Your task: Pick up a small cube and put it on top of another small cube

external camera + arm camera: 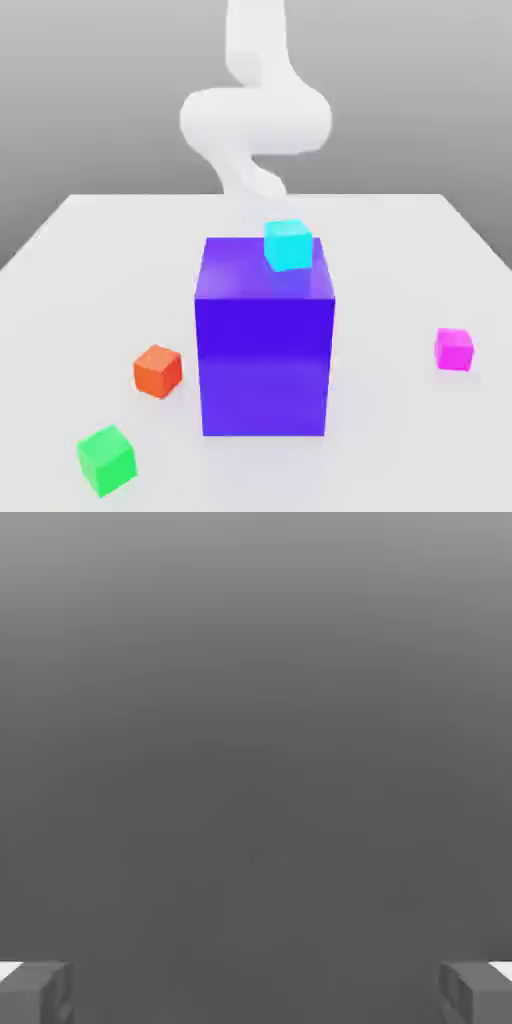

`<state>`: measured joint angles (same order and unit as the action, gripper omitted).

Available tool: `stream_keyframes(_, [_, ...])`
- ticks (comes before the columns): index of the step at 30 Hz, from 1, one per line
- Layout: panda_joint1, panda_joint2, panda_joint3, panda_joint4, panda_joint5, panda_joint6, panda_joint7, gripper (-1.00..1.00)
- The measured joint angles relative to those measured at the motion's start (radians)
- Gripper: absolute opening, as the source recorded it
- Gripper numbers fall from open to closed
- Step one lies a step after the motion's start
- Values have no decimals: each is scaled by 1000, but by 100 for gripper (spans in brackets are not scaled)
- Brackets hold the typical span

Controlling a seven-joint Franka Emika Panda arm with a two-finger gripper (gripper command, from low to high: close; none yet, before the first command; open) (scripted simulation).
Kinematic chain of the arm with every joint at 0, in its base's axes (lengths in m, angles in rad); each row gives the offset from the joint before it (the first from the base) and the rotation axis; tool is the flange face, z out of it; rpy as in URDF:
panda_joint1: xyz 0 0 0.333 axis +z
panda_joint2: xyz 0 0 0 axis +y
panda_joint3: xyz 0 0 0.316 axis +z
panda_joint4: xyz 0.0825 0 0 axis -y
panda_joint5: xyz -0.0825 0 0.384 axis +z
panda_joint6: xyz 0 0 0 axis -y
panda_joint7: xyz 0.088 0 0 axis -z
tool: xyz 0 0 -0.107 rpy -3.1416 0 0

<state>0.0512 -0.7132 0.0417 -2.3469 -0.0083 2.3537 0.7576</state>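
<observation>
Gripper (256, 992) spread wide and empty, pink cube (454, 350) sitting on the table (90, 260) way off to the exterior view's right of the big block (264, 340), so probably hard to clip that block reaching over.

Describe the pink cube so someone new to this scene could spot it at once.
Start at the big blue-purple block in the table's middle. The magenta-pink cube sits alone on the table toward the exterior view's right. The orange-red cube and green cube lie on the other side.
</observation>
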Motion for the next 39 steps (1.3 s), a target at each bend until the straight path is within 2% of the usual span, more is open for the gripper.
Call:
stream_keyframes(21, [465,772,364,-401,-108,472,-344,0])
stream_keyframes(24, [513,875,307,-396,-208,543,-285,0])
stream_keyframes(28, [638,1005,152,-367,-347,640,-181,0])
stream_keyframes(29, [670,1030,115,-362,-363,661,-168,-100])
stream_keyframes(36, [675,1034,110,-361,-370,663,-162,-100])
stream_keyframes(39, [609,956,196,-380,-280,605,-231,-100])
